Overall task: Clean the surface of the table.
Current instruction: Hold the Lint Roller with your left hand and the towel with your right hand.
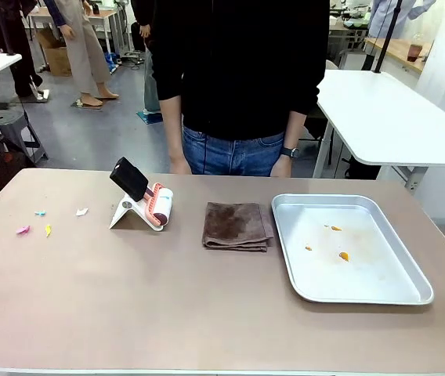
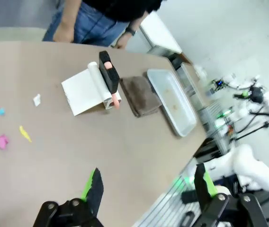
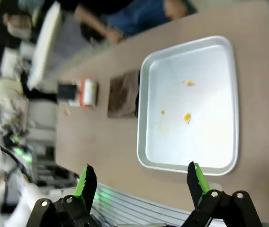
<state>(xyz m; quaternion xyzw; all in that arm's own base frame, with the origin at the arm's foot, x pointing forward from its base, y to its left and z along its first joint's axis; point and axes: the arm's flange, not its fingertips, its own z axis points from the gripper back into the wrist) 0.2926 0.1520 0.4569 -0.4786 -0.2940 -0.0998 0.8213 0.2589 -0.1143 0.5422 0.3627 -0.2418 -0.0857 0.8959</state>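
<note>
"Left wrist view: left fingers (image 2: pixel 93 187) spread, holding nothing, high over the desk (image 2: pixel 77 156). Right side?"

"Right fingers (image 3: pixel 86 182) likewise released, hovering off the tray's (image 3: pixel 140 123) near rim. Likely no tool chosen yet."

"Surface?"

"Taupe desk: paper scraps (image 1: pixel 23 229) far left; roller (image 1: pixel 160 205) on its stand and folded brown cloth (image 1: pixel 236 225) mid-desk, apparently laid out for reach. Person (image 1: pixel 238 70) at far edge, white tables (image 1: pixel 395 110) behind."

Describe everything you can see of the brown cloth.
The brown cloth is a dark, fuzzy-looking fabric folded into a flat, roughly square stack, with layered edges showing at its near side. It lies mid-table on the table, close beside the left rim of the metal tray; contact is unclear. Nothing rests on it.
</note>
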